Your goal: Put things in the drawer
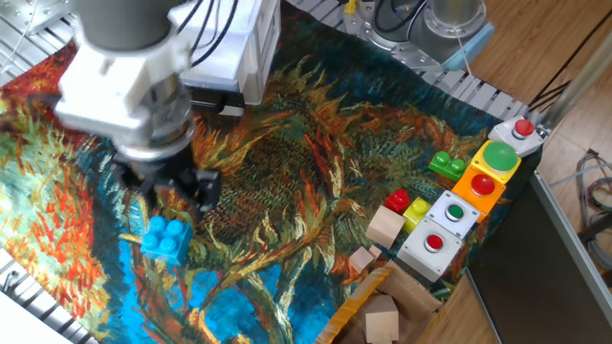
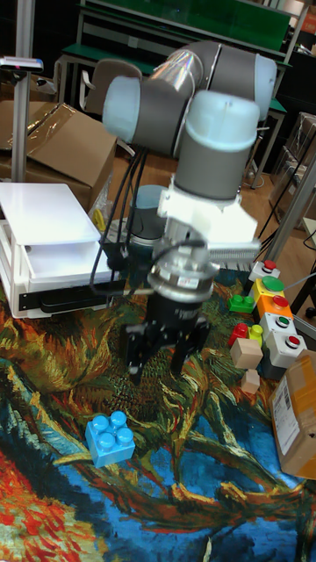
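A bright blue studded brick lies on the painted cloth near the front left. My gripper hangs just above and behind it, open, with nothing between the fingers and apart from the brick. The white cabinet stands at the back left. Its drawer looks pulled out toward the arm. The arm's cables hide at most the right end of the drawer's handle.
At the right edge stands a box of red and green buttons. Beside it lie a green brick, a red brick, a yellow brick and wooden blocks. A cardboard box sits at the front right.
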Available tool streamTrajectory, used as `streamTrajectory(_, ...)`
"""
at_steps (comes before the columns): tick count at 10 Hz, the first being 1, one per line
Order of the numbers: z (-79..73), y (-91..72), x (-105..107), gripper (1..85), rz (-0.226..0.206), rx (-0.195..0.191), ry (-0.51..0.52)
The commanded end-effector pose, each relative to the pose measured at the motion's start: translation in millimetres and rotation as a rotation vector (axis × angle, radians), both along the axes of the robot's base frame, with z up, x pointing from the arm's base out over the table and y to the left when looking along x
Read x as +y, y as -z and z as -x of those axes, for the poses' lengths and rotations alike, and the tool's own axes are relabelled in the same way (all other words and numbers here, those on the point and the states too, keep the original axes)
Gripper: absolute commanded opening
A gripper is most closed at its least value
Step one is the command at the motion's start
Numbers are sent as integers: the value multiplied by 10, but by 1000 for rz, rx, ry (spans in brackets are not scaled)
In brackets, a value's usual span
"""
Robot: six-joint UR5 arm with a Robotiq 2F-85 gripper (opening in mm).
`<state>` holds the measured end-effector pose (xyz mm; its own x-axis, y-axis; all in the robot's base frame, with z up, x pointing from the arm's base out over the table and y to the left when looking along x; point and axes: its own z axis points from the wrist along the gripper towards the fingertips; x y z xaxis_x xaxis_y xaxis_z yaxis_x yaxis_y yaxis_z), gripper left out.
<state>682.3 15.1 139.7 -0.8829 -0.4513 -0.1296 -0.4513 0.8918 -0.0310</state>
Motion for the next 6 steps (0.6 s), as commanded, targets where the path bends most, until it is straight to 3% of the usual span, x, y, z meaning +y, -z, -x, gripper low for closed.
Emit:
streamTrajectory(1, -208, 183, -143, 643, -9, 17, -33)
streamTrajectory(4, -206, 183, -138, 653, -21, 21, 49)
streamTrajectory(6, -252, 274, -317, 650, 29, 29, 123)
